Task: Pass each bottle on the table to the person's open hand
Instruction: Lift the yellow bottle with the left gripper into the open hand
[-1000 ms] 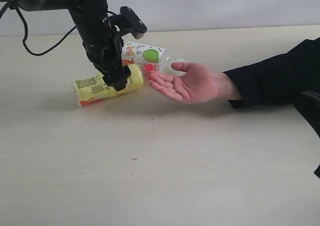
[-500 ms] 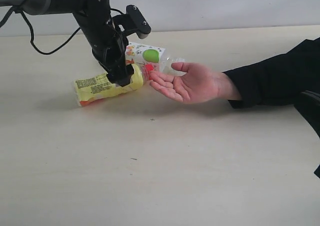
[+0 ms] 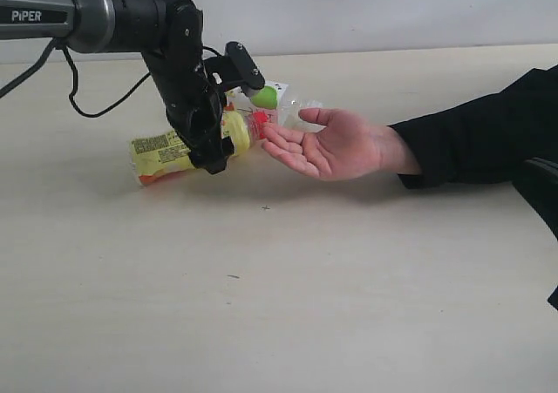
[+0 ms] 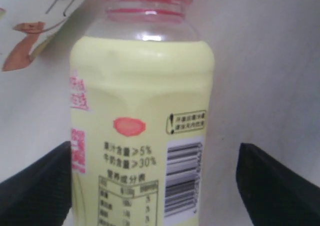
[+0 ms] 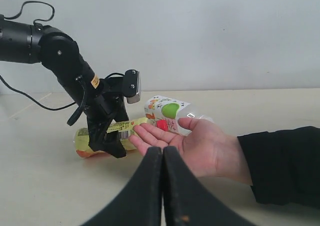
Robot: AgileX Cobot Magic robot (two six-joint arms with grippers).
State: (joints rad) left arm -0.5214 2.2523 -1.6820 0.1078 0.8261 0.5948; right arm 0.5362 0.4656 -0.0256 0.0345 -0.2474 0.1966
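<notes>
Wall [image 3: 392,10]: plain pale grey-white surface, seen behind the far edge of the bench [image 3: 349,323] across the exterior view, and as the backdrop in the right wrist view
Sleeve [image 3: 479,132]: black fabric, seen reaching in from the right side of the exterior view, creased along its length, held low over the bench
Right gripper [image 3: 545,210]: black robot hardware, cut off by the right edge, below the sleeve
</notes>
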